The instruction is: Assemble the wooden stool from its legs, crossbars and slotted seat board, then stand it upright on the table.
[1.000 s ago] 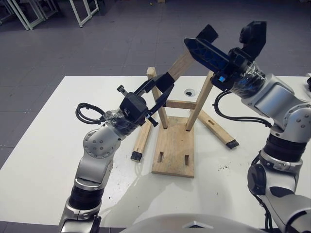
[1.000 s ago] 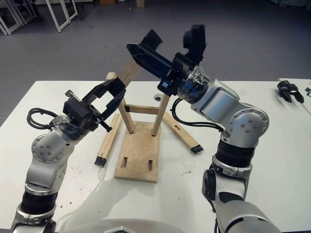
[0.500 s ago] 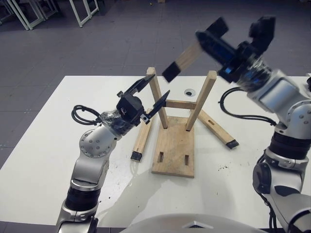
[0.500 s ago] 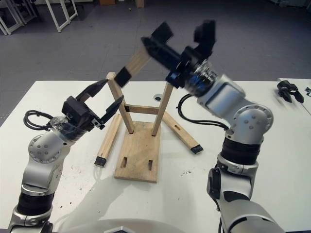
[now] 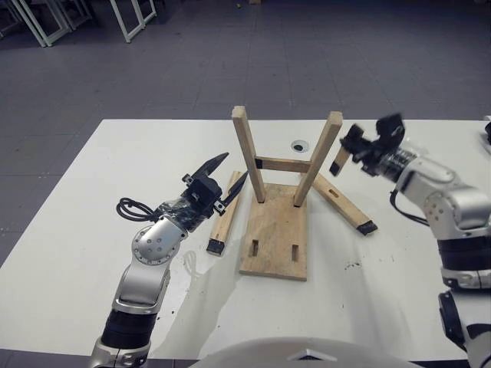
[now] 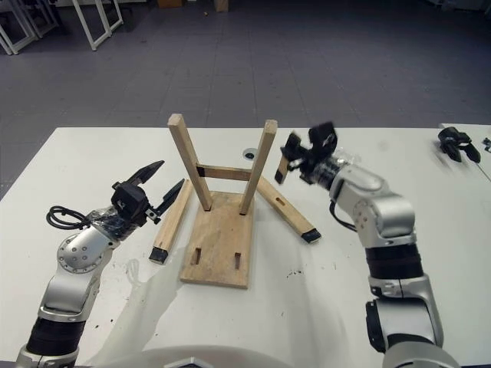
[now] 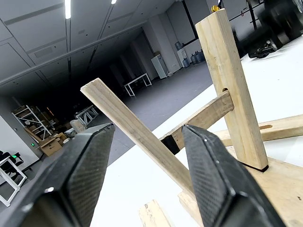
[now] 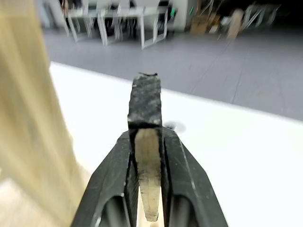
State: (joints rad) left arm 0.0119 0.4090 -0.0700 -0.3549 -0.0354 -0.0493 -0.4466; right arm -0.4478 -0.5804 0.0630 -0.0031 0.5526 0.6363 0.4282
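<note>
The slotted seat board (image 5: 273, 247) lies flat on the white table. Two wooden legs (image 5: 247, 153) (image 5: 321, 157) stand up from it, joined by a crossbar (image 5: 285, 164). A loose leg (image 5: 225, 215) lies left of the board. Another leg (image 5: 344, 203) lies slanted at its right. My left gripper (image 5: 223, 175) hovers open just left of the loose leg, level with the upright legs (image 7: 142, 137). To the right of the right upright, my right gripper (image 5: 370, 146) is shut on a black-capped crossbar (image 8: 146, 176), held above the table.
A round cable hole (image 5: 298, 145) sits in the table behind the stool. A small black object (image 6: 458, 143) lies at the far right edge. The table's front and left areas are bare white surface (image 5: 92, 199).
My right gripper has swung its crossbar down from high above the stool to beside the right upright. The left gripper has dropped and drawn back to the left, now open.
</note>
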